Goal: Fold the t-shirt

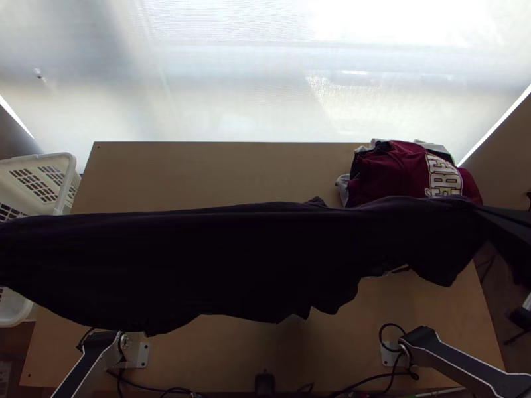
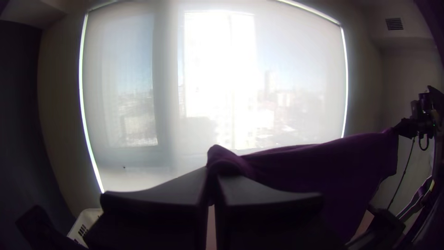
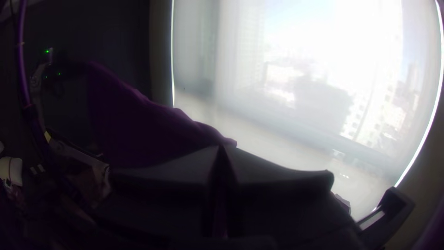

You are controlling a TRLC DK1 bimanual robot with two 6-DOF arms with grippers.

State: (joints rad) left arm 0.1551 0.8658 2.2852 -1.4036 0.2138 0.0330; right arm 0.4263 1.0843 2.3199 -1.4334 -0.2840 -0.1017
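A dark t-shirt [image 1: 199,265] hangs stretched out sideways above the table in the top view, running from the left edge to the right edge with an uneven lower hem. In the left wrist view, my left gripper [image 2: 212,178] is shut on a bunched bit of the t-shirt [image 2: 333,171], which looks purple there. The far end of that cloth is at the other arm's gripper. My right gripper [image 3: 221,153] is shut on another upper part of the t-shirt [image 3: 143,125] in the right wrist view, and the cloth slopes away from it towards the other arm.
A pile of clothes with a maroon garment [image 1: 411,172] lies at the table's back right corner. At the left edge stands a white plastic basket [image 1: 63,179], partly covered by the hanging cloth. The wooden table [image 1: 219,172] shows behind and in front of the shirt.
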